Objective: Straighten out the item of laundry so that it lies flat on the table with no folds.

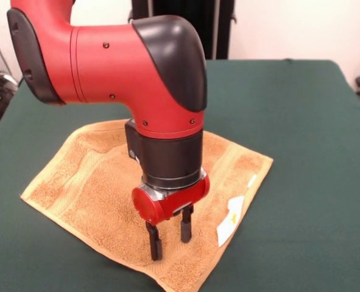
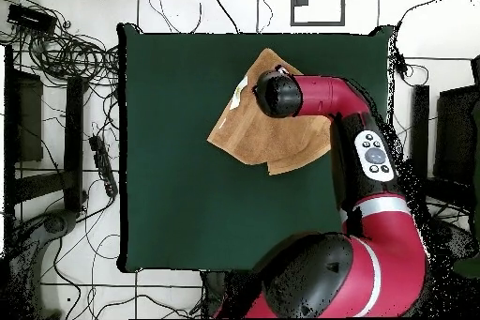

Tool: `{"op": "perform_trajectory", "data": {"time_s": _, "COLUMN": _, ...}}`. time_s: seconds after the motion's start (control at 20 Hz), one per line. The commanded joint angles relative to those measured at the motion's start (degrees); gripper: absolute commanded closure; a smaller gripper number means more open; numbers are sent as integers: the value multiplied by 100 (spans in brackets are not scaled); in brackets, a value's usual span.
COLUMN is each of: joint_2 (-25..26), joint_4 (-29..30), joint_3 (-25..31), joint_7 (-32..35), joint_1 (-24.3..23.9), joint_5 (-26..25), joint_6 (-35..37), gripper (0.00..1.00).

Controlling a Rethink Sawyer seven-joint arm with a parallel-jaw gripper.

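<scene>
One gripper [image 1: 169, 238] hangs with fingers spread, gripping nothing, tips just above the orange towel [image 1: 100, 182] lying beneath it, white label [image 1: 231, 220] alongside. The green table [image 1: 301, 121] spreads all around it; beyond lie tangled cables [image 2: 66, 49] on pale floor.

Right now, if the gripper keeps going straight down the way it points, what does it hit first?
The towel. The gripper points down with its fingers apart, over the towel's near corner area beside the white label. The tips look at or just above the cloth; depth is unclear. Under it lies the table.
</scene>
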Motion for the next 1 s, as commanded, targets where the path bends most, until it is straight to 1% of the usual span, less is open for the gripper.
{"op": "perform_trajectory", "data": {"time_s": 0.05, "joint_2": 387, "joint_4": 763, "joint_3": -234, "joint_7": 1248, "joint_1": 467, "joint_5": 78, "joint_6": -191, "gripper": 0}}
{"op": "perform_trajectory", "data": {"time_s": 0.15, "joint_2": 305, "joint_4": 813, "joint_3": -308, "joint_7": 1350, "joint_1": 501, "joint_5": 121, "joint_6": -150, "gripper": 0}}
{"op": "perform_trajectory", "data": {"time_s": 0.3, "joint_2": 108, "joint_4": 917, "joint_3": -433, "joint_7": 1518, "joint_1": 559, "joint_5": 302, "joint_6": 97, "gripper": 0}}
{"op": "perform_trajectory", "data": {"time_s": 0.5, "joint_2": -553, "joint_4": 1462, "joint_3": -596, "joint_7": 1683, "joint_1": 546, "joint_5": 580, "joint_6": 403, "gripper": 0}}
{"op": "perform_trajectory", "data": {"time_s": 0.55, "joint_2": -770, "joint_4": 1643, "joint_3": -648, "joint_7": 1685, "joint_1": 539, "joint_5": 640, "joint_6": 460, "gripper": 0}}
{"op": "perform_trajectory", "data": {"time_s": 0.6, "joint_2": -1154, "joint_4": 1955, "joint_3": -750, "joint_7": 1687, "joint_1": 526, "joint_5": 728, "joint_6": 551, "gripper": 0}}
{"op": "perform_trajectory", "data": {"time_s": 0.65, "joint_2": -1360, "joint_4": 2143, "joint_3": -828, "joint_7": 1699, "joint_1": 518, "joint_5": 772, "joint_6": 556, "gripper": 0}}
{"op": "perform_trajectory", "data": {"time_s": 0.7, "joint_2": -1709, "joint_4": 2461, "joint_3": -928, "joint_7": 1697, "joint_1": 488, "joint_5": 843, "joint_6": 595, "gripper": 0}}
{"op": "perform_trajectory", "data": {"time_s": 0.75, "joint_2": -1913, "joint_4": 2659, "joint_3": -1000, "joint_7": 1705, "joint_1": 468, "joint_5": 908, "joint_6": 607, "gripper": 0}}
{"op": "perform_trajectory", "data": {"time_s": 0.8, "joint_2": -2236, "joint_4": 2974, "joint_3": -1131, "joint_7": 1745, "joint_1": 438, "joint_5": 998, "joint_6": 664, "gripper": 0}}
{"op": "perform_trajectory", "data": {"time_s": 0.95, "joint_2": -2736, "joint_4": 3484, "joint_3": -1391, "joint_7": 1762, "joint_1": 411, "joint_5": 1162, "joint_6": 649, "gripper": 0}}
{"op": "perform_trajectory", "data": {"time_s": 1.0, "joint_2": -3015, "joint_4": 3775, "joint_3": -1523, "joint_7": 1790, "joint_1": 378, "joint_5": 1267, "joint_6": 685, "gripper": 0}}
